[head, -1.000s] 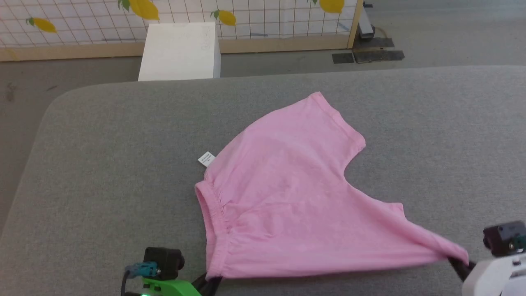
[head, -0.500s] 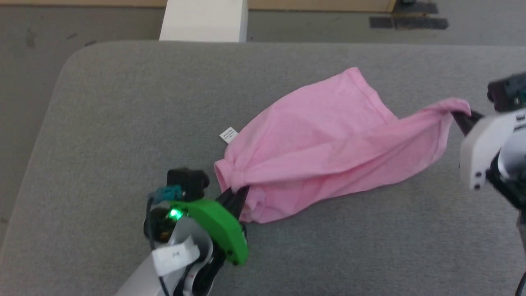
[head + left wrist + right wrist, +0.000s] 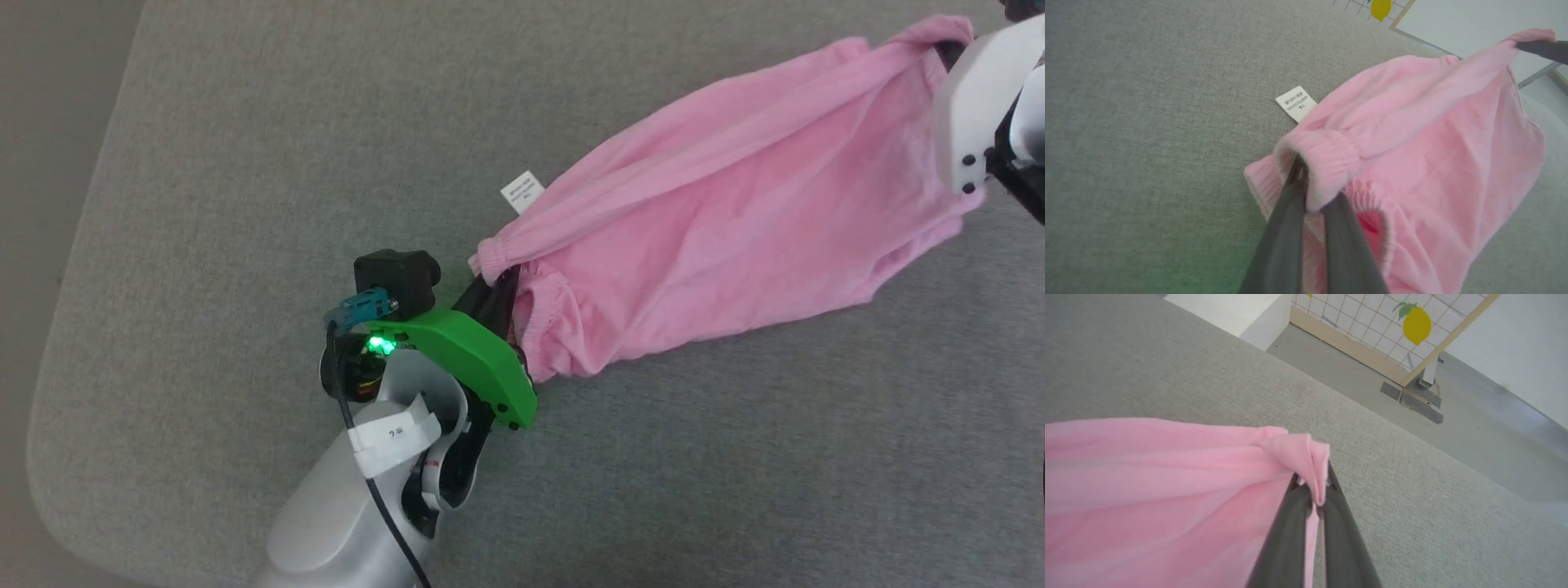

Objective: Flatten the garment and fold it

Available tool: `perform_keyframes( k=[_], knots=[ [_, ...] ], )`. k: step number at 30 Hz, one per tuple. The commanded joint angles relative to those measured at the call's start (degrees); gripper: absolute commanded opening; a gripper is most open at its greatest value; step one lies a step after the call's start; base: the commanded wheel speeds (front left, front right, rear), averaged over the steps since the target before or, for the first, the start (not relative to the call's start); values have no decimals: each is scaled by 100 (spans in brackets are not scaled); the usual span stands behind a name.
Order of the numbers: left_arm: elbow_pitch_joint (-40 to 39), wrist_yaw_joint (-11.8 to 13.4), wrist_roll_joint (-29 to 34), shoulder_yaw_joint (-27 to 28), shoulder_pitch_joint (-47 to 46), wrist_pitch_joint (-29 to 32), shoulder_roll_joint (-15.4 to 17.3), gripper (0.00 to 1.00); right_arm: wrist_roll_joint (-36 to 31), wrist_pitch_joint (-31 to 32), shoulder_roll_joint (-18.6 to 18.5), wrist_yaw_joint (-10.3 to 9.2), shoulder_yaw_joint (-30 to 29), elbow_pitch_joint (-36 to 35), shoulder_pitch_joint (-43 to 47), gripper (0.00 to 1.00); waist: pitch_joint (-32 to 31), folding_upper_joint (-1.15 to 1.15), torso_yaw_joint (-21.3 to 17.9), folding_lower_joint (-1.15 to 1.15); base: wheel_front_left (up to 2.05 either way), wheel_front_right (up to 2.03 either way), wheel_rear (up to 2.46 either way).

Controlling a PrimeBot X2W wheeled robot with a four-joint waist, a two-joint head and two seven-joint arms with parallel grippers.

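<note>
Evidently mid-fold. At the left of the head view, the grey padded surface is lying bare, giving room for a spread. At lower centre, the left gripper, ahead of its green housing, is pinching the gathered waistband, its two dark fingers closing tightly on one bunched fold; in the left wrist view the elastic is curling over them. Just right of this, the white label is sticking out from the upper edge. Across the centre and toward the upper right, the garment is hanging as a slanting band, lifted between two holds and sagging along its lower edge; whether that edge is touching the surface cannot be told. At the far upper right, the right gripper is clamping a bunched corner of the leg hem. Holding opposite ends is presumably carrying the held edge over the rest, to lay it down as a fold; folding is already under way.
</note>
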Motion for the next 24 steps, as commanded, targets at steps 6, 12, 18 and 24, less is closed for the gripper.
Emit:
perform_keyframes(
  k=[6, 12, 18, 24],
  knots=[
    [179, -135, -94, -45, -170, -255, -168, 33, -73, -84, -22, -10, 247, 835, -535, 0, 726, 0, 575, 0, 0, 0, 0],
    [364, -174, -80, -60, -158, -461, -189, 100, 38, -278, 126, -10, 298, 1287, -649, 100, 579, 0, 512, 0, 0, 0, 0],
    [141, -105, 86, -49, 172, -751, 52, 100, 297, -1121, 147, -10, 398, 1161, -257, 100, -12, 0, 338, 0, 0, 0, 0],
    [-239, 91, 163, -121, 819, -728, 345, 100, 682, -1847, 186, -10, 120, 595, 740, 100, -744, 0, 123, 0, 0, 0, 0]
  ],
)
